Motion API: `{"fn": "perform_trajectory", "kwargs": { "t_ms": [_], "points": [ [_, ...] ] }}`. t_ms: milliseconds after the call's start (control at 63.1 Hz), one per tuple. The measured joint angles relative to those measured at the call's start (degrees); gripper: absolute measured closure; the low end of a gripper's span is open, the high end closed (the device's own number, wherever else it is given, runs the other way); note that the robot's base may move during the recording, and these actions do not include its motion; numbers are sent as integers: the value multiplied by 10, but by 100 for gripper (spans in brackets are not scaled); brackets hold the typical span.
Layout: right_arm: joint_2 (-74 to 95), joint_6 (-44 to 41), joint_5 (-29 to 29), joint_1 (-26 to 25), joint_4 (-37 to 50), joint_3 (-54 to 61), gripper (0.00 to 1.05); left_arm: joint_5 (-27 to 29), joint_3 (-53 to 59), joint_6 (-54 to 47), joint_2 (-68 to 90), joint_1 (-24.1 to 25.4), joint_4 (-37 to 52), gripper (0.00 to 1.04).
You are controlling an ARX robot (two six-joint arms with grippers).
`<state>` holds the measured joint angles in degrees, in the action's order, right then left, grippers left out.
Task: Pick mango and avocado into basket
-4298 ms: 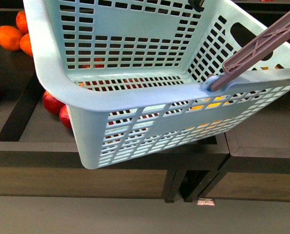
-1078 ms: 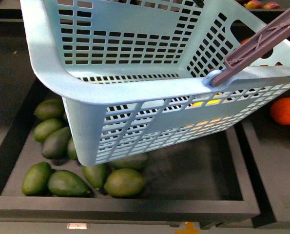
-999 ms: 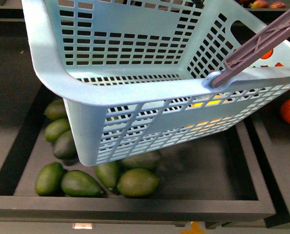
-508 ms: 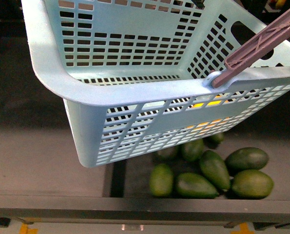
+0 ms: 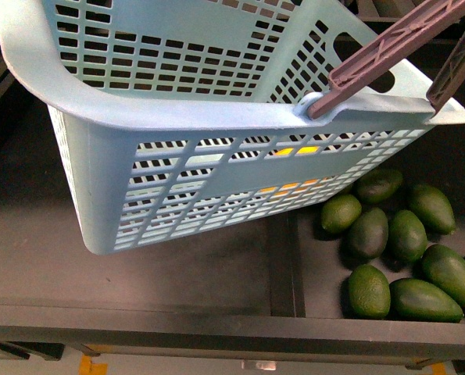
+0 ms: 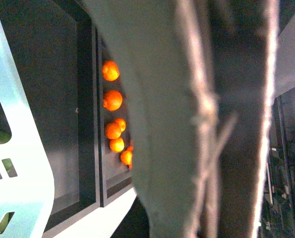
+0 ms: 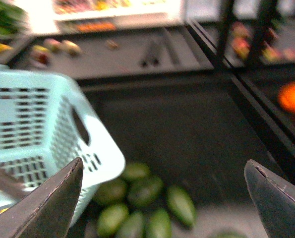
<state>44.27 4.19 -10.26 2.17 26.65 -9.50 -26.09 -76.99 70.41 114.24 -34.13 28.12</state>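
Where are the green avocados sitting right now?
In the front view the avocados lie clustered in a dark tray at the lower right, just beside and below the raised pale blue basket.

A produce shop: dark display bins [image 5: 216, 328] of avocados [image 5: 408, 301] and oranges [image 6: 112, 100], plus a shopping basket [image 5: 84, 101].

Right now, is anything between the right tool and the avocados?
Nothing visible. The right tool hangs open over the avocados, with only air between. The basket hangs off to one side.
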Motion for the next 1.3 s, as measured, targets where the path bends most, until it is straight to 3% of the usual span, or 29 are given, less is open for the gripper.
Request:
{"fn": "perform_trajectory", "kwargs": {
  "t_ms": [63,143,365,508,619,809,1063,1300],
  "points": [
    [14,66,-105,-1,-132,-51,9,-5,0,7,0,-3,0,100],
    [40,110,-134,-41,-230,-82,9,-10,0,10,0,-8,0,100],
    [161,92,-3,-195,-159,-106,9,-12,0,15,0,-14,0,100],
    [340,-9,104,-301,-59,-150,9,-10,0,18,0,-13,0,100],
    [504,-120,143,-339,6,-210,9,-7,0,12,0,-10,0,100],
    [709,-240,175,-313,-15,-345,9,-12,0,15,0,-12,0,100],
    [900,-242,202,-234,-70,-525,9,-10,0,14,0,-12,0,100],
    [970,-219,212,-197,-108,-626,9,-10,0,14,0,-12,0,100]
  ]
}}
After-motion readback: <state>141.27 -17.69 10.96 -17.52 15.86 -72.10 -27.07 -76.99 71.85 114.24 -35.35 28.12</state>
